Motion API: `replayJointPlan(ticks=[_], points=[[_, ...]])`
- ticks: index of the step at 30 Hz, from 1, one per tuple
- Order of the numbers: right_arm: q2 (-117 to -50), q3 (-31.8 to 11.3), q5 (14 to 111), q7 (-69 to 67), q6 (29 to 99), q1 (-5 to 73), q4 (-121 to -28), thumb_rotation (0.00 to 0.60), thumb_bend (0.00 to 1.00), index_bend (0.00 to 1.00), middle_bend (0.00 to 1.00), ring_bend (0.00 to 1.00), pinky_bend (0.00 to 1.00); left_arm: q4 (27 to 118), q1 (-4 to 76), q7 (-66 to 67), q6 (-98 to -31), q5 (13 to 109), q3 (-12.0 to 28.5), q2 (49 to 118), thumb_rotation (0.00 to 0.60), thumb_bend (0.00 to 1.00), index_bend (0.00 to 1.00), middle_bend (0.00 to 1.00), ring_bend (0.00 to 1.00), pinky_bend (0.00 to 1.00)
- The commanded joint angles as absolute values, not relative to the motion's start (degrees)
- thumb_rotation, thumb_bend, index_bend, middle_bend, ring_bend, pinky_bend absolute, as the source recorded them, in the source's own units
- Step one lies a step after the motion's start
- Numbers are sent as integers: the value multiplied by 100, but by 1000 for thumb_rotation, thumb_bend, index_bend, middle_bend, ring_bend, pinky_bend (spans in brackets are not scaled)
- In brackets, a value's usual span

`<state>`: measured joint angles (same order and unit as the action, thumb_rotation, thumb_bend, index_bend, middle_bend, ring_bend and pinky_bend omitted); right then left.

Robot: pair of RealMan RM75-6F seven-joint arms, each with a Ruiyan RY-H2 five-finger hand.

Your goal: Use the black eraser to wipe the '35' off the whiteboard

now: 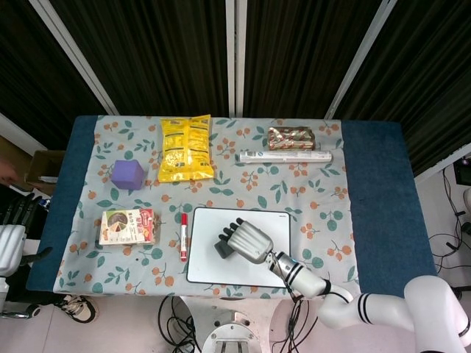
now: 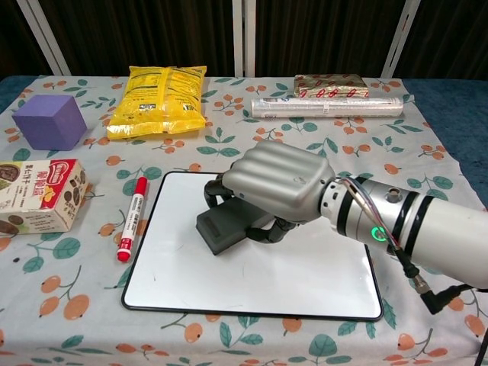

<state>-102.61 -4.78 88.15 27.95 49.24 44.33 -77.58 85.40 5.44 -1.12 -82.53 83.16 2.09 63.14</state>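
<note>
My right hand grips the black eraser and presses it flat on the whiteboard, left of the board's middle. No pen strokes show on the white surface around the hand; whatever lies under the hand and eraser is hidden. In the head view my left hand hangs off the table's left edge with nothing in it, its fingers open.
A red marker lies just left of the board. Farther left stand a biscuit box and a purple cube. At the back lie a yellow snack bag, a foil roll and a wrapped packet.
</note>
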Motion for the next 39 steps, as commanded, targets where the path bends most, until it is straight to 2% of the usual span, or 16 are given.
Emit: replayJointPlan(ticks=[1,11,15,22,39], points=[[-10442,-610,8718,2776,4909,4543,-7564,600,349,880,777,717,810,8521,544,-127,-8245,8317,208,6317,600,0,21,38,18,138],[-10896,-1001,8428,2616,4852,4895,-6707,600,351,880,778,717,810,8465,531,-181,-8216,8270,221,6286,600,0,21,38,18,138],[-10920,-1030,8363,2551,4869,4945,-6571,600,354,880,778,717,810,8458,529,-188,-8202,8265,219,6284,600,0,22,38,18,138],[-10617,-782,8410,2513,5002,4805,-6856,600,353,888,783,723,815,8488,548,-153,-8185,8307,210,6295,600,0,21,38,17,138],[-9379,-70,8180,2795,5248,4122,-8370,600,352,891,785,723,817,8781,613,134,-8193,8426,198,6297,600,0,22,38,18,138]])
